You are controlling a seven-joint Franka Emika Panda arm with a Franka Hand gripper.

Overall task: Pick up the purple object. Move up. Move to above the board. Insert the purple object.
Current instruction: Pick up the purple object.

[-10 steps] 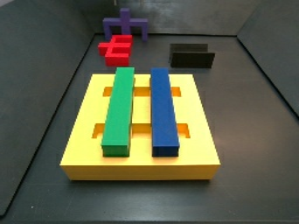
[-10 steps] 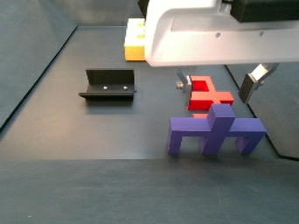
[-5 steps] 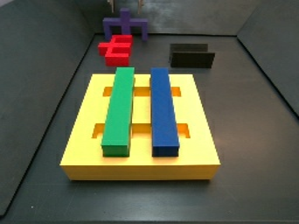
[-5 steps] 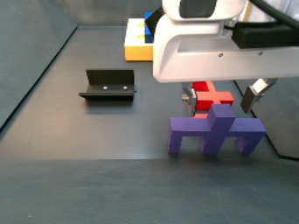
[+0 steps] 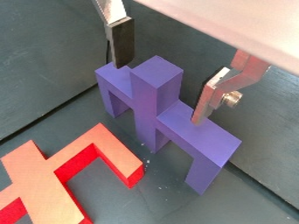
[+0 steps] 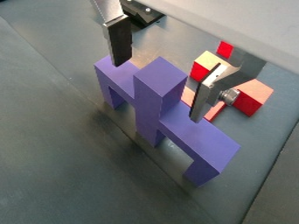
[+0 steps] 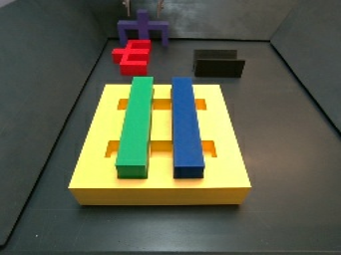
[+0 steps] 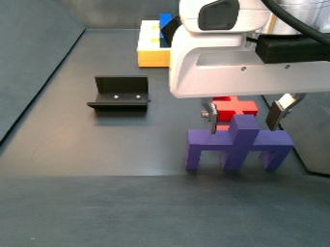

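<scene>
Claw [image 5: 173, 68] hangs right over the purple object [image 5: 163, 109], jaws spread wide, nothing in them. In both wrist views the two silver fingers [image 6: 121, 42] straddle the piece's central upright post, one on each side, with daylight between each pad and the purple faces, so no contact that I can see. In a side view the claw [image 8: 240, 117] sits just above the crossbar, the big white wrist housing blocking most of what lies behind it.

The purple object [image 8: 238, 147] stands upright on its three short legs on the dark bench [image 8: 77, 145], the red notched block [image 8: 233, 108] just behind it. The board [image 7: 163, 139] lies well apart at the other end of the bench, with its green bar [image 7: 135, 125] and blue bar [image 7: 186, 125] seated.

This looks like step one, the pick, not yet made. My read: drop a little further so the pads cover the post, then squeeze squarely on it before any lift. Watch that red block close by.
</scene>
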